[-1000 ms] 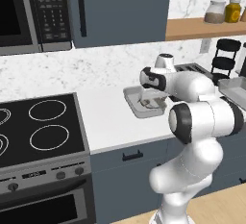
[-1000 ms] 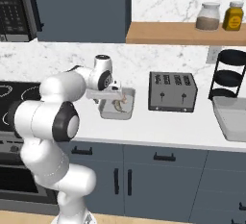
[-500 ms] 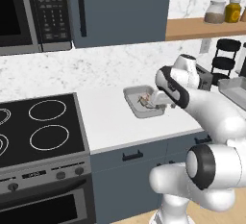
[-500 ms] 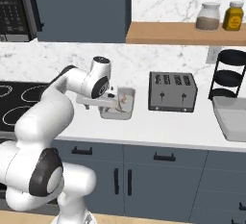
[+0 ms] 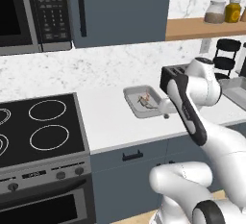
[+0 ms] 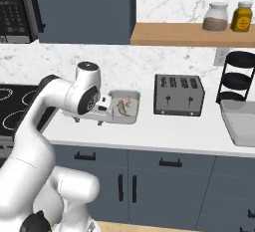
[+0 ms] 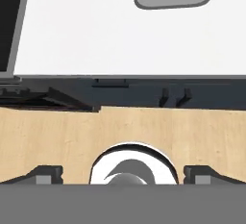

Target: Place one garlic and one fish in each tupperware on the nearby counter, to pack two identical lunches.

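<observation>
We find the tool (image 7: 123, 172) spread and empty, above the tabletop (image 6: 164, 131) edge. The near tupperware (image 6: 130, 118) holds a fish (image 6: 121, 107) (garlic (image 5: 147, 96) apparently beside it); the second tupperware (image 6: 239, 126) sits at three o'clock, seemingly unfilled. Next: fetch its items.

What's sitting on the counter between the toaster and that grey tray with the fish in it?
Nothing: in the right base view, bare white counter separates the toaster from the tray.

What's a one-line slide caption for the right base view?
Panda arm's open gripper hovers beside a tupperware holding a fish, left of the toaster.
</observation>
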